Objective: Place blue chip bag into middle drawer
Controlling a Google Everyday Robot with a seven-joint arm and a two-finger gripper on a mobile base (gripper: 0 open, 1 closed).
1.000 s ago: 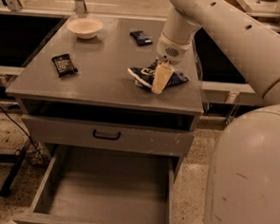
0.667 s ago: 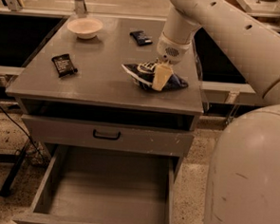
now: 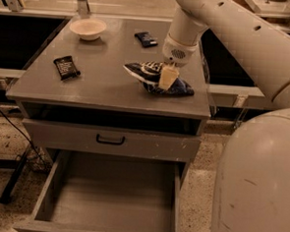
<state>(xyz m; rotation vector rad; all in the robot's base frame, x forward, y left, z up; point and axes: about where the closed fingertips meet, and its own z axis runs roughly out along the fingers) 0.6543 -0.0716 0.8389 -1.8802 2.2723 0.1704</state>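
We see the gripper [image 3: 167, 76] lowered onto the blue chip bag [image 3: 155, 76], its pale fingers [image 3: 168, 77] pressed into the bag's middle. The bag lies on the right half of the desk [image 3: 107, 86], near the front edge, its left end tilted up off the surface. The fingers are clenched on the foil. White patches and lettering show on the bag, but we cannot read them.

A small black packet [image 3: 66, 66] with white print, also unreadable, lies flat on the left side of the desk. A small dark blue packet [image 3: 146, 38] lies near the back edge. A shallow pale bowl [image 3: 88, 28] stands at the back left corner; we see nothing inside it.

Below the desk top a gray drawer front [image 3: 109, 140] with a black handle [image 3: 110, 140] is pushed in. Under it the middle drawer [image 3: 111, 197] is pulled out, showing only its bare gray floor.
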